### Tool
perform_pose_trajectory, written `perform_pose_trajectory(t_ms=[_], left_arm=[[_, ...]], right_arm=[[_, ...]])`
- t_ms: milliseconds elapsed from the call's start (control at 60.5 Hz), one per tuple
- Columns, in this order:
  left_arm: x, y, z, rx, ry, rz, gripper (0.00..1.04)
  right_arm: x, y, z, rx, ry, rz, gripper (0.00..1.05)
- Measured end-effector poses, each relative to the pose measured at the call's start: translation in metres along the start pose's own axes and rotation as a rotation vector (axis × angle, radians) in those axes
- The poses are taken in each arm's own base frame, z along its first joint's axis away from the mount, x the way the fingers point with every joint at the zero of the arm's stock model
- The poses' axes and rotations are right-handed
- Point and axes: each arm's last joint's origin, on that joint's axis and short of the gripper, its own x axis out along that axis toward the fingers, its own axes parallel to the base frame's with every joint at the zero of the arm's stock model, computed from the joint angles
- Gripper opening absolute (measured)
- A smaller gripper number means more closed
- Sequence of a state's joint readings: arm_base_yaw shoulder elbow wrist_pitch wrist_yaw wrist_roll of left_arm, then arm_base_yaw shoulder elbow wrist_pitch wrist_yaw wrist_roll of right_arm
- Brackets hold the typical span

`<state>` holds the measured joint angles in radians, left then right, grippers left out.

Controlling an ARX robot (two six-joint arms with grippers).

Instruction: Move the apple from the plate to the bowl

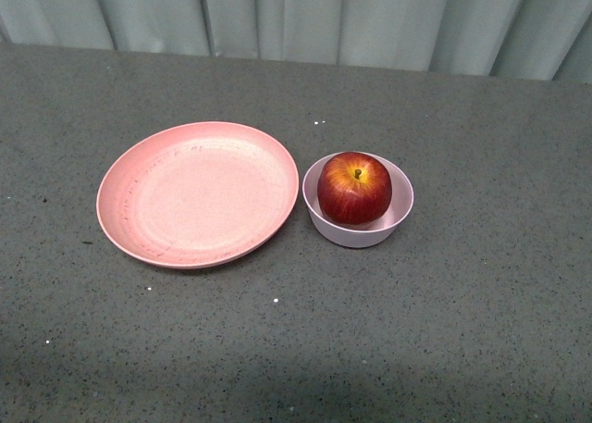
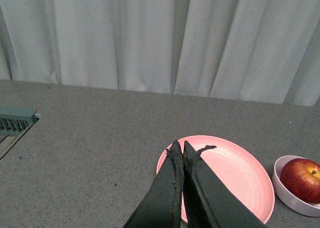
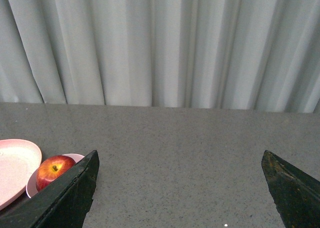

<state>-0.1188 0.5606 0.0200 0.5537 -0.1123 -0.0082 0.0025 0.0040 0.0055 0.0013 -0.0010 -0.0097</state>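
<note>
One apple [image 1: 354,187] sits stem-up in the bowl [image 1: 400,216], filling most of it, so by the look of things the move is done. Just left of the bowl, nearly touching it, lies the plate [image 1: 194,193], bare. Neither arm is near: the left gripper [image 2: 179,149] is pressed closed on nothing back from the plate, while the right gripper [image 3: 180,160] is spread wide. Grey table [image 1: 481,330], curtain [image 1: 370,16] behind; nothing obstructs.

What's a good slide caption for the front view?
Apple sitting in the bowl, beside the empty plate on the grey table.
</note>
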Motion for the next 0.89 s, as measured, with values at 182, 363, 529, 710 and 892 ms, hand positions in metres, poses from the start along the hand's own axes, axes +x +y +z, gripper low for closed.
perform_pose_trajectory(t_ms=[182,363,529,710,892], left_arm=[[-0.007,0.012,0.002,0.002,-0.007,0.014,0.04],[-0.013,0.012,0.003,0.003,-0.009,0.004,0.04],[-0.017,0.012,0.003,0.003,-0.01,0.004,0.04],[-0.021,0.012,0.004,0.003,-0.012,0.005,0.04],[-0.025,0.012,0.003,0.003,-0.011,0.005,0.04]], right_arm=[[0.0,0.0,0.0,0.0,0.0,0.0,0.95],[0.0,0.0,0.0,0.0,0.0,0.0,0.95],[0.0,0.0,0.0,0.0,0.0,0.0,0.95],[0.0,0.0,0.0,0.0,0.0,0.0,0.95],[0.0,0.0,0.0,0.0,0.0,0.0,0.95]])
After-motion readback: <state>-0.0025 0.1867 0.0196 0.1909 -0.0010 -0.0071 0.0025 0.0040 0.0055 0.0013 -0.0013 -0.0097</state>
